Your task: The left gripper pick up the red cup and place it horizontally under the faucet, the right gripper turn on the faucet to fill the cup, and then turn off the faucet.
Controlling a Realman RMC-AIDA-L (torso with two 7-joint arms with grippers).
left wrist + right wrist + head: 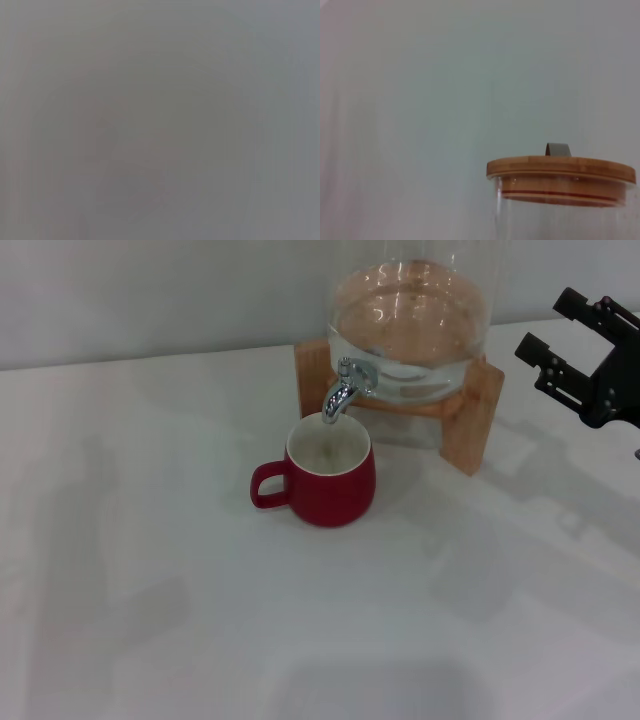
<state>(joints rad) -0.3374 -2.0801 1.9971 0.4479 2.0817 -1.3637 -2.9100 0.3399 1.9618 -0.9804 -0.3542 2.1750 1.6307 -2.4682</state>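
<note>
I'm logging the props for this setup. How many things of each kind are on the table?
Red cup: 1
Glass jar with chrome faucet: 1
Wooden stand: 1
Wooden lid: 1
Total: 4

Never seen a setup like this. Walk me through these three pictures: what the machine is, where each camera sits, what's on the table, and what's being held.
This is a two-armed robot with a camera on its head and one on each wrist. The head view looks down at a white table. On it stands a red cup, upright under the chrome faucet of a glass water jar on a wooden stand. The black right hand hangs open in the air beside the jar, holding nothing. The left hand is out of sight; its wrist picture shows only blank grey. The right wrist picture shows the jar's wooden lid from the side.
</note>
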